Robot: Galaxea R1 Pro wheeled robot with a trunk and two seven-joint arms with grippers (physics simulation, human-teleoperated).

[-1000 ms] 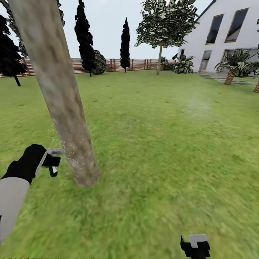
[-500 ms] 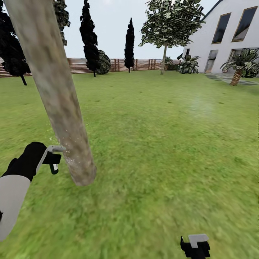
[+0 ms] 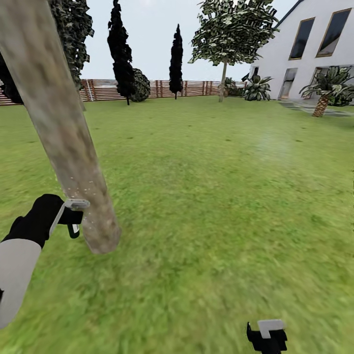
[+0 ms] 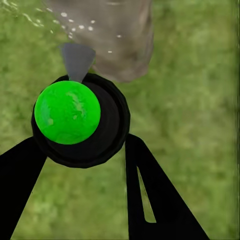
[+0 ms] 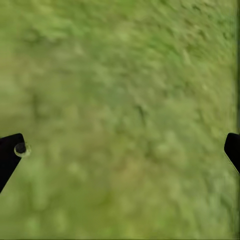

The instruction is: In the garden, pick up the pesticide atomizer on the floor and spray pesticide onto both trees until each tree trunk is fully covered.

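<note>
Comparing with a second ago, the trunk [image 3: 73, 162] sits further left in my head view and a leafy crown shows behind it at top left; the whole scene has shifted, so my head moved, not the tree. My left gripper [image 3: 73, 221] holds the same spot beside the trunk's base. White specks [image 3: 81, 189] dot the bark just above it. My left fingers [image 4: 150, 195] pinch the atomizer [image 4: 80, 120], its grey nozzle aimed at the trunk [image 4: 117, 40] close ahead, over the lawn [image 3: 221, 187]. My left arm reaches forward from low left. My right gripper [image 3: 268, 337] hangs low over the grass, fingers [image 5: 10, 157] spread wide.
</note>
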